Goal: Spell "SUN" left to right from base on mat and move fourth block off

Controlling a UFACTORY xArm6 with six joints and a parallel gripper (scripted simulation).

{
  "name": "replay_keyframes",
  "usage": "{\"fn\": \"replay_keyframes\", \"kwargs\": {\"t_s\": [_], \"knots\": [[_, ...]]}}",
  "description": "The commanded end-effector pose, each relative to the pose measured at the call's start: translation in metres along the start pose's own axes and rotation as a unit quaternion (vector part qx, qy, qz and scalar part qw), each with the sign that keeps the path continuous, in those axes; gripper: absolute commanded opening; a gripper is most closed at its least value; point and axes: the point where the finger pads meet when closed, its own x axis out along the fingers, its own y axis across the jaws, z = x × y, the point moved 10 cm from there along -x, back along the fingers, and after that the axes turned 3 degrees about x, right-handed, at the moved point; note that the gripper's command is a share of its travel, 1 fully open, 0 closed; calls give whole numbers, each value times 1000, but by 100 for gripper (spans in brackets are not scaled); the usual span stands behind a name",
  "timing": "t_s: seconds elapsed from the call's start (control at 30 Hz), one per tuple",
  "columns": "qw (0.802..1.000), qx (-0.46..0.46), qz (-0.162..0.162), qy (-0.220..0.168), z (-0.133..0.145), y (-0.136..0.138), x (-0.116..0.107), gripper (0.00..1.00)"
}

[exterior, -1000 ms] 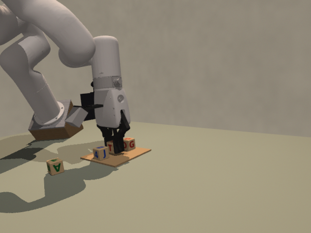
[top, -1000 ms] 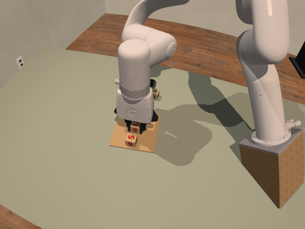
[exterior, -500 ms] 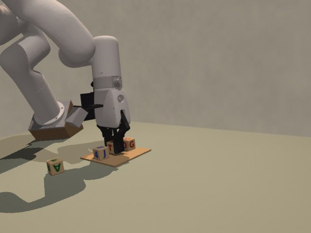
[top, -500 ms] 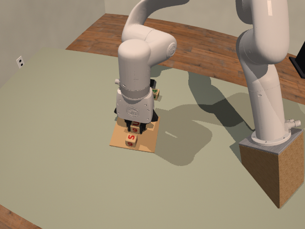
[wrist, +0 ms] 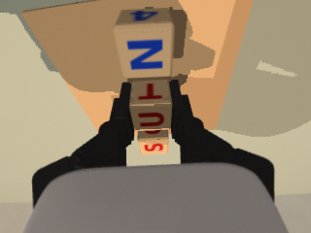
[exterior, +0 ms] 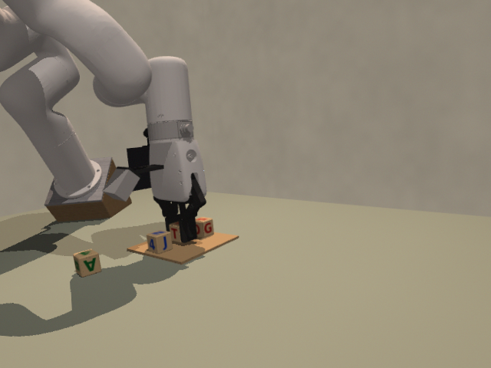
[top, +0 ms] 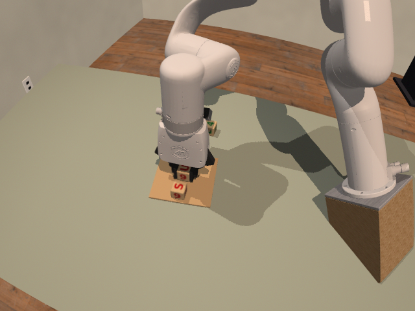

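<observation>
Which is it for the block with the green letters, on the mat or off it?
Off: the green-lettered block sits on the table, with a gap between it and the mat.

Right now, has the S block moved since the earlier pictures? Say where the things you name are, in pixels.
No. The S block (top: pixel 178 190) (exterior: pixel 207 228) (wrist: pixel 153 147) sits in the same spot, near the same edge of the mat (top: pixel 161 188) (exterior: pixel 215 241) (wrist: pixel 203 44).
</observation>
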Motion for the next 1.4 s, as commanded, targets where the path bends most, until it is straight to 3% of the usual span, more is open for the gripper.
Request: {"fn": "replay_keyframes", "kwargs": {"t_s": [0.0,1.37], "knots": [[1000,0,-1,-1,1,-1,-1,27],[1000,0,-1,-1,1,-1,3,27]]}}
